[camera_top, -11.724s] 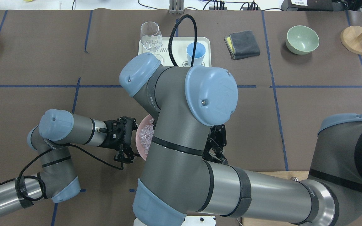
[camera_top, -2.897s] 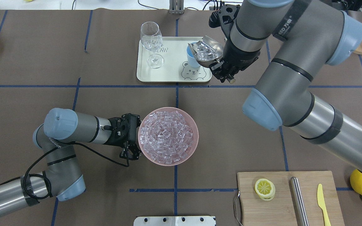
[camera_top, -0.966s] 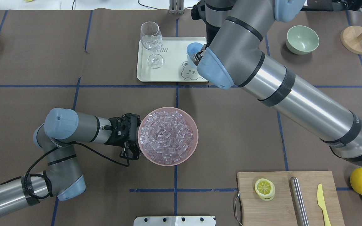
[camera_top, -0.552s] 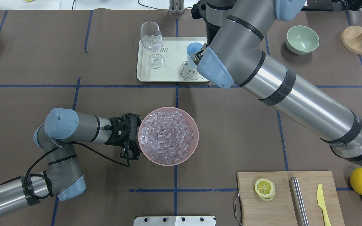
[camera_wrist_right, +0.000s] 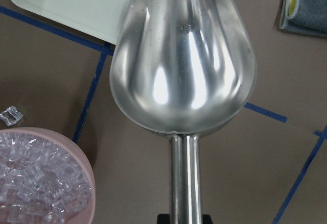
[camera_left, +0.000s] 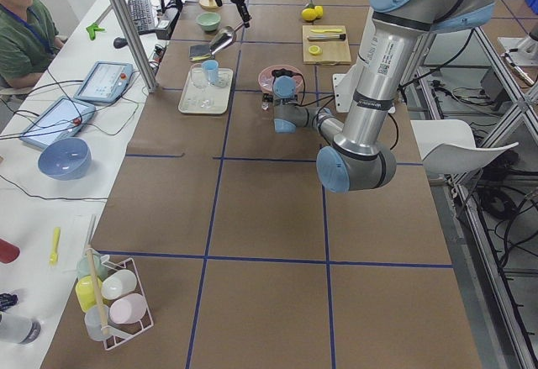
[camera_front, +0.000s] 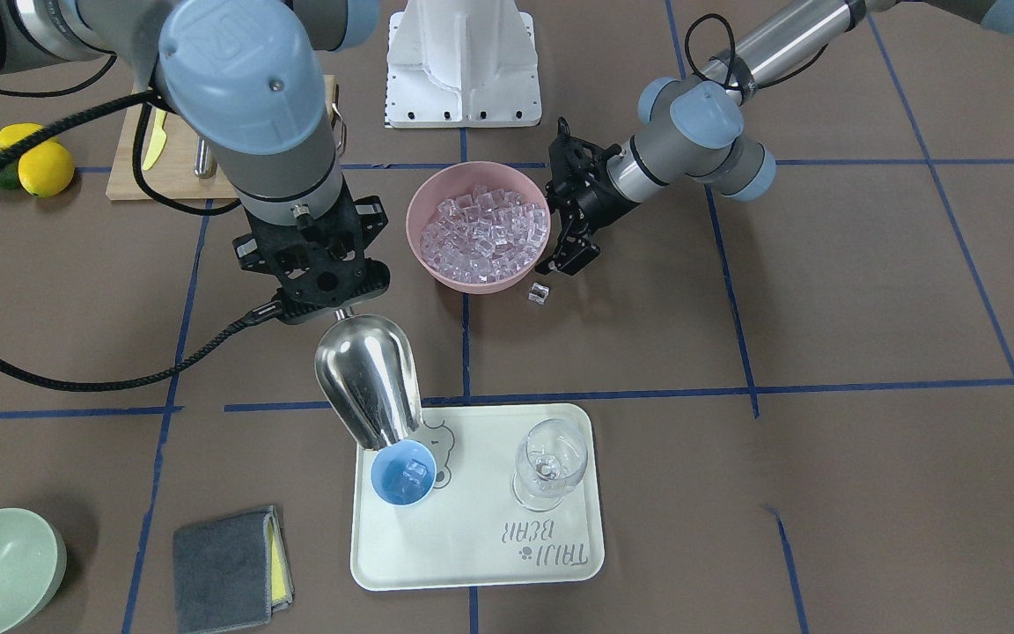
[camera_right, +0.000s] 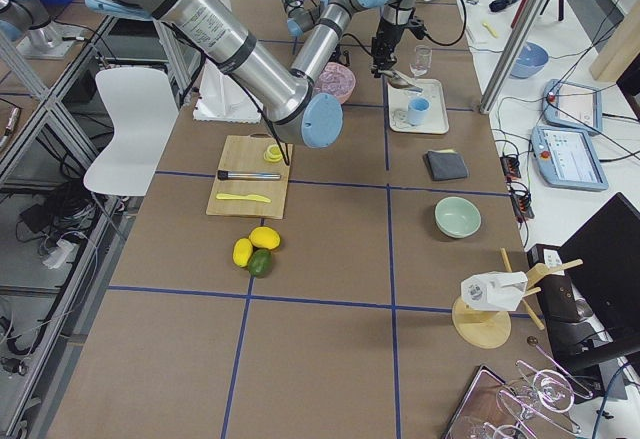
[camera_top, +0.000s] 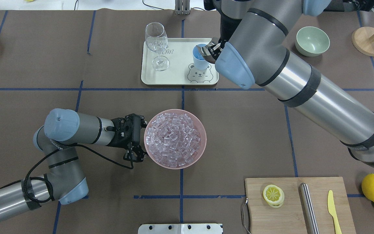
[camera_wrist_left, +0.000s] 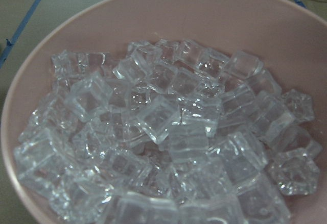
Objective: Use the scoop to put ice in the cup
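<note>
The steel scoop (camera_front: 368, 383) is tipped mouth-down over the light-blue cup (camera_front: 403, 473), which stands on the cream tray (camera_front: 472, 563). A few ice cubes (camera_front: 410, 475) lie in the cup. My right gripper (camera_front: 335, 304) is shut on the scoop's rod handle. The right wrist view shows the scoop's back (camera_wrist_right: 184, 66). In the overhead view the arm hides most of the scoop (camera_top: 208, 52) above the cup (camera_top: 200, 61). My left gripper (camera_top: 136, 156) is open at the left rim of the pink bowl (camera_top: 148, 154), which is full of ice (camera_top: 173, 139).
One loose ice cube (camera_front: 540, 293) lies on the table beside the pink bowl. A stemmed glass (camera_front: 549, 462) shares the tray. A green bowl (camera_top: 312, 40), a grey cloth (camera_front: 225, 555), a cutting board (camera_top: 297, 211) with a steel cylinder and lemons (camera_top: 373, 188) stand around.
The right arm tipped the filled scoop over the cup, then drew slightly right. The left gripper and pink bowl shifted a little away from the robot.
</note>
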You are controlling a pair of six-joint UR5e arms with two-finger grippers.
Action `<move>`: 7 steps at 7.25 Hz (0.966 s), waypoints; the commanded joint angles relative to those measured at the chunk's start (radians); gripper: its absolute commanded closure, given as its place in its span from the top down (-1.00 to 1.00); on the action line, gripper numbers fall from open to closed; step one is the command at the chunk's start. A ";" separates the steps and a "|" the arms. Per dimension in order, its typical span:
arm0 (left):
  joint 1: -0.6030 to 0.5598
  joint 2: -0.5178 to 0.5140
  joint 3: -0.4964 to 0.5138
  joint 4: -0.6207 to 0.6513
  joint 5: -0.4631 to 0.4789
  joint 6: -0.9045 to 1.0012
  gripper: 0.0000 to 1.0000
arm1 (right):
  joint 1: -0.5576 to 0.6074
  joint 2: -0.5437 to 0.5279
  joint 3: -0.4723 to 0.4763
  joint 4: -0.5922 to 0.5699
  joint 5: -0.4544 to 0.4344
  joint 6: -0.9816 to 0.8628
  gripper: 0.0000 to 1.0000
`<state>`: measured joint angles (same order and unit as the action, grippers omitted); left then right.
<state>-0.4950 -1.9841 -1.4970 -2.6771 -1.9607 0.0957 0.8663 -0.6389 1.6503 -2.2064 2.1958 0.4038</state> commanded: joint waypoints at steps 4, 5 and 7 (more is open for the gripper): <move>-0.230 0.014 -0.072 0.291 -0.153 -0.024 1.00 | 0.039 -0.247 0.314 0.011 -0.004 0.013 -1.00; -0.253 0.016 -0.086 0.377 -0.152 0.020 1.00 | 0.040 -0.269 0.339 0.011 -0.004 0.013 -1.00; -0.405 0.030 -0.097 0.416 -0.153 0.087 1.00 | 0.048 -0.298 0.361 0.011 -0.005 0.010 -1.00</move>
<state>-0.8156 -1.9644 -1.5845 -2.2866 -2.1127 0.1472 0.9101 -0.9181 1.9956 -2.1952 2.1912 0.4159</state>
